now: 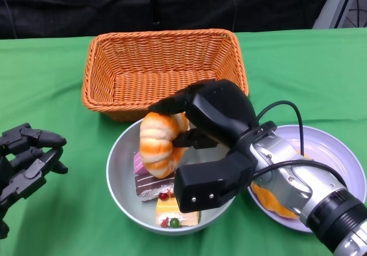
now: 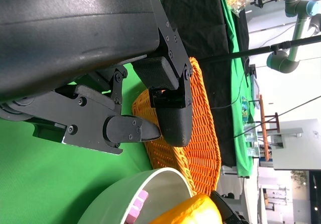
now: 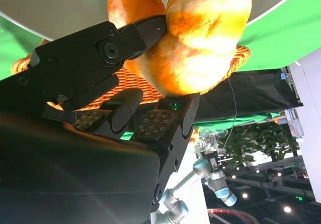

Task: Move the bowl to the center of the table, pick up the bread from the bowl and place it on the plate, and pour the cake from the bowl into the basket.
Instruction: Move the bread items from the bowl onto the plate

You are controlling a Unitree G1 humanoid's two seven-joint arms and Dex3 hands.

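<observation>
Green cloth (image 1: pixel 51 84) is covering the whole table, some soft wrinkles showing. Black curtain (image 1: pixel 172 6) is hanging along the far edge in the head view. Right wrist view is showing room behind: black drape, some green foliage, ceiling lights, and a blue-and-grey robot arm (image 3: pixel 210 176) standing in the background. Left wrist view is also catching a similar arm (image 2: pixel 293 13) and a stand far off beyond the table edge.

Orange wicker basket (image 1: pixel 163 66) is sitting at the far middle of the table, just behind the bowl. Grey bowl (image 1: pixel 117 178) is sitting near the table's front middle, its far rim touching or nearly touching the basket's front wall. Cake pieces are lying inside it: a pink and brown slice (image 1: pixel 148 178) and a yellow slice with red and green toppings (image 1: pixel 172 210).

Right hand (image 1: pixel 189 127) is reaching over the bowl, fingers closing around the bread (image 1: pixel 159 143), an orange-and-white twisted roll. Bread is resting in the bowl, over the cake; right wrist view is showing black fingers (image 3: pixel 135 35) around the roll.

Lilac plate (image 1: pixel 335 152) is sitting right of the bowl, partly hidden under the right forearm, with something orange (image 1: pixel 269 201) on it, too covered to identify.

Left hand (image 1: pixel 26 161) is hovering at the table's left, holding nothing, fingers curled and nearly closed.
</observation>
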